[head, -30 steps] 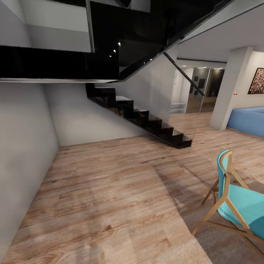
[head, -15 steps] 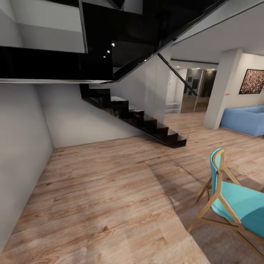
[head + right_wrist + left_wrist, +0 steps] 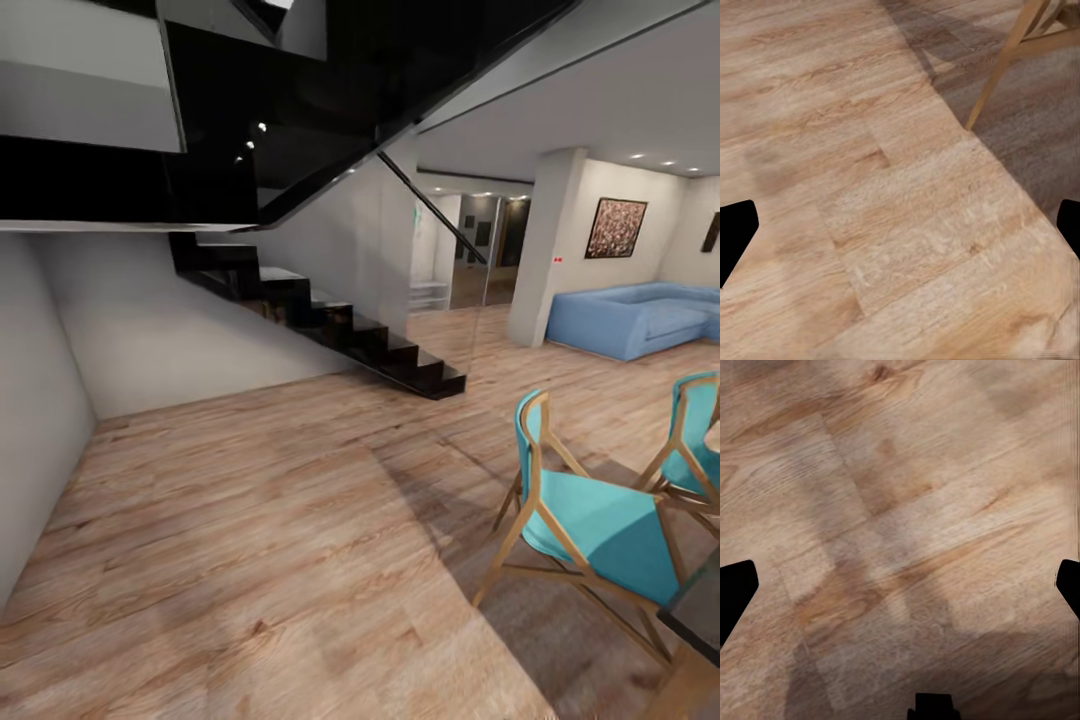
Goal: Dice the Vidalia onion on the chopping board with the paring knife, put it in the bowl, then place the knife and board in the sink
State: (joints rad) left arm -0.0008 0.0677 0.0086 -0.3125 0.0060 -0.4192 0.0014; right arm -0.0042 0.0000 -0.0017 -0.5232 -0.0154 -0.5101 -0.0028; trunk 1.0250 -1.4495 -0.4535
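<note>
Beneath the left end effector lies bare wooden floor, its two fingertips dark wedges at opposite edges of the left wrist view, spread wide apart with nothing between them. The right end effector is likewise spread and empty over the same planks, with a wooden chair leg and a shadow on the floor beyond its fingers, the chair cut off at the frame. From the head, a black staircase stands ahead, two turquoise chairs at right, the farther one cropped, a dark surface corner barely showing, and a blue sofa beyond. The kitchen things are not among what the cameras see.
</note>
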